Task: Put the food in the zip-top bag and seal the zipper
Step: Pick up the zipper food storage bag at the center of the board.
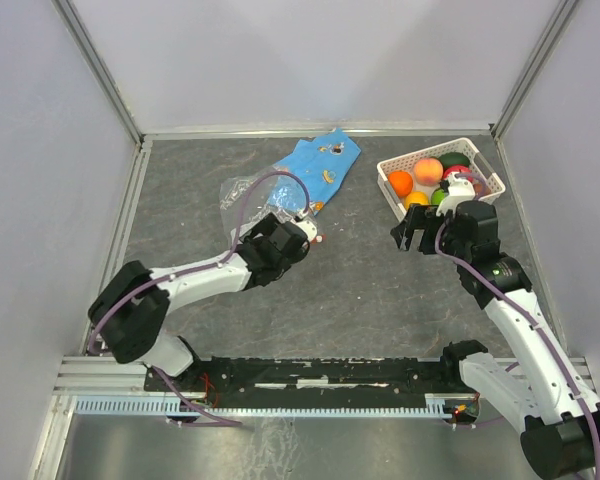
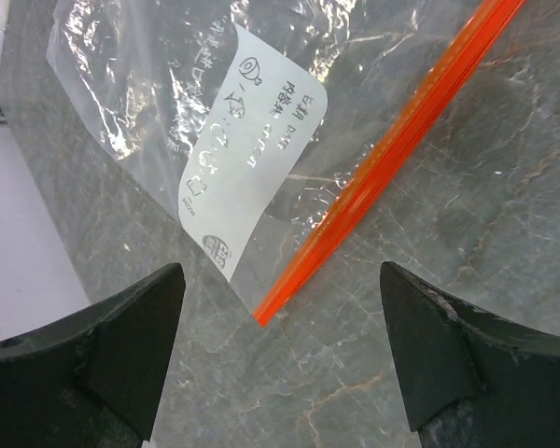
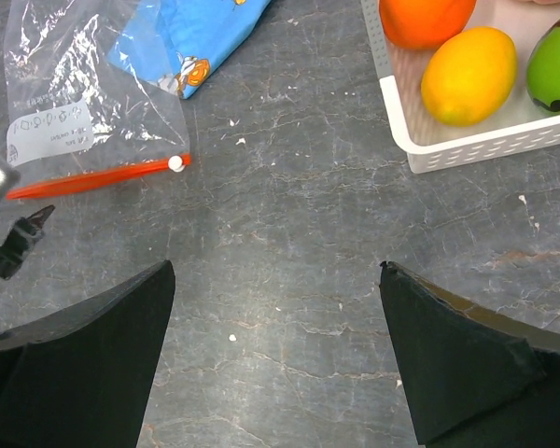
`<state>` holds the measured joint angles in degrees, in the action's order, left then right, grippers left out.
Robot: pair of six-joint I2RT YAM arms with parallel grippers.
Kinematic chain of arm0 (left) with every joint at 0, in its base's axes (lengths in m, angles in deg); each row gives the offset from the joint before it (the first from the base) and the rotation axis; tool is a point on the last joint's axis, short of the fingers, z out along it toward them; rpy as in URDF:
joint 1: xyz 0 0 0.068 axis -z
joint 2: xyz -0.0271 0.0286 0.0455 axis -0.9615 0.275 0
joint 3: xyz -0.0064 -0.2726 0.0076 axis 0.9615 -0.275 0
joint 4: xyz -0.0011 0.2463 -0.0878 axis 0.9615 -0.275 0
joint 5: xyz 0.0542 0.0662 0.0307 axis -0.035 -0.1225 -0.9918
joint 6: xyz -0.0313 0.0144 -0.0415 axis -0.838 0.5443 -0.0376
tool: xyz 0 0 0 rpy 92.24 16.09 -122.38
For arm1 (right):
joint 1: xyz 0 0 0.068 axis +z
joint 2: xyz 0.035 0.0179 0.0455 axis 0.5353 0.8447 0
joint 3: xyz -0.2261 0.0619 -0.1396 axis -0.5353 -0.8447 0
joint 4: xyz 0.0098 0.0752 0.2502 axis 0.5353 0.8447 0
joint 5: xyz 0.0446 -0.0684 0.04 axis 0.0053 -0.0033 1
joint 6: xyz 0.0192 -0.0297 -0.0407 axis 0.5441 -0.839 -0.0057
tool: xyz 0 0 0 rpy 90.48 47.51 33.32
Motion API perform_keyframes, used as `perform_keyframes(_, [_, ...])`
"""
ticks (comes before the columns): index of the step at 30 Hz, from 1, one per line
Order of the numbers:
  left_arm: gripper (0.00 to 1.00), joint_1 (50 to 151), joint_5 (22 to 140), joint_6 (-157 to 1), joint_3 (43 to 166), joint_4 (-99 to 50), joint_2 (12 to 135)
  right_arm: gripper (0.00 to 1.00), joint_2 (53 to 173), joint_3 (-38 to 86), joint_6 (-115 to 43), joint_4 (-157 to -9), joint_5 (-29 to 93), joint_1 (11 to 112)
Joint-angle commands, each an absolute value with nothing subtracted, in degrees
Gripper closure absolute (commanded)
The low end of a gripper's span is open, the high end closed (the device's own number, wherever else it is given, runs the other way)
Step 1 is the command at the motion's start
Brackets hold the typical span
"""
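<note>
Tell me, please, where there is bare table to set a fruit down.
The widest bare table lies between the left tool and right tool, up to the blue cloth and white basket. Also left of the zip-top bag. The basket is packed with fruit.

The food (image 1: 435, 176), round toy fruits in orange, peach, red, green and yellow, sits heaped inside the white basket (image 1: 388, 186). The clear, crinkly zip-top bag (image 1: 244, 196) lies flat well left of the basket. Its orange-red zipper (image 3: 93, 177) has the slider (image 3: 175, 163) at the end nearer the basket.
</note>
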<state>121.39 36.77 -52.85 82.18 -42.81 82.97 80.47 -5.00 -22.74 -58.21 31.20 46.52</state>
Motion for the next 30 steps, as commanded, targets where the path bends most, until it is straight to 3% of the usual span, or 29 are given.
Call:
perform_keyframes(1, [0.1,122.17,29.67,-45.99,81.18,-32.96,87.41,0.01,80.07,-4.93,-22.84,-60.23,31.46,46.8])
perform_keyframes(18, [0.22,123.17,26.76,-41.98,82.72,-25.66,98.26,0.01,79.39,-5.25,-24.44,-58.22,29.2,46.79])
perform_keyframes(30, [0.34,123.34,25.89,-40.55,82.93,-26.49,94.59,0.01,78.71,-5.64,-24.8,-58.03,28.44,46.77])
